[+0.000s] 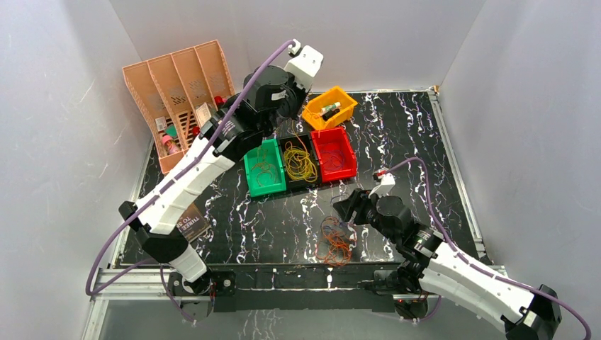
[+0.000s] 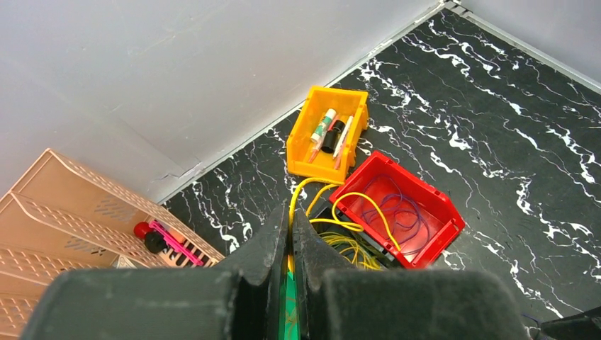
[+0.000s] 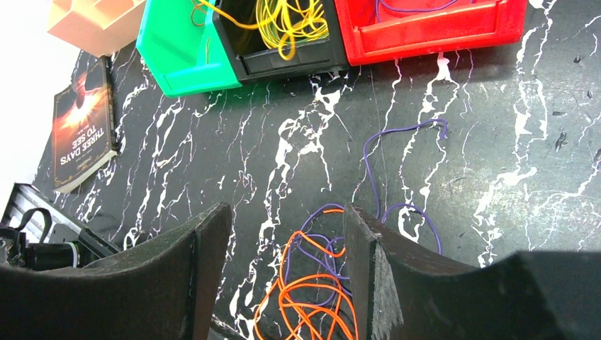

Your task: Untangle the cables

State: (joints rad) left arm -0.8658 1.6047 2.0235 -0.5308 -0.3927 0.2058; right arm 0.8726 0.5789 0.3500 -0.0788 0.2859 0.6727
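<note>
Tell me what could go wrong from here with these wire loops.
1. The left end effector is shut on a thin yellow wire loop, and yellow wire lies beside the red plastic bin; pulling could drag neighbouring loops out of the black plastic bin or leave yellow in the wrong bin.
2. The right end effector hangs open over the tangled orange and purple wire pile; closing there may catch several strands and tighten the knot.

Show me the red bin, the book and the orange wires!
red bin [image 3: 425, 30]: right wrist view, front wall.
book [image 3: 85, 124]: right wrist view, cover.
orange wires [image 1: 336, 248]: top view, middle of tangle.
</note>
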